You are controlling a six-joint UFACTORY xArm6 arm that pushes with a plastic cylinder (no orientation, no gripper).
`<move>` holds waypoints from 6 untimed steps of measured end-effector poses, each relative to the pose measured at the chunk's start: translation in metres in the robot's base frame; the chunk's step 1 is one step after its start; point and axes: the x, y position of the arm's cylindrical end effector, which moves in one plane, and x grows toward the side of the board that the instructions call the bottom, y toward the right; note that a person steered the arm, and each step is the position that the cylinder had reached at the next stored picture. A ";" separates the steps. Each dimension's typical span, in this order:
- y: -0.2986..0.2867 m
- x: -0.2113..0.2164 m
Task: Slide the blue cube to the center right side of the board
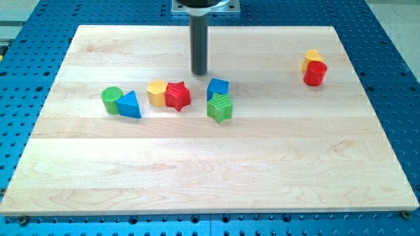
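Sitting mid-board, the blue cube (218,88) touches the green star (220,108) on its bottom-edge side. My tip (199,73), a bare rod gripping nothing, stands just toward the top-left corner from the cube; right edge lies opposite.

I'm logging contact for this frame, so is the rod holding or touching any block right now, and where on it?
Nothing is held. My tip is apart from the blocks, just toward the view's top-left of the blue cube, with bare board between them.
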 end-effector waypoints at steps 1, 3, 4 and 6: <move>-0.004 0.051; 0.055 0.044; 0.112 0.023; 0.185 0.022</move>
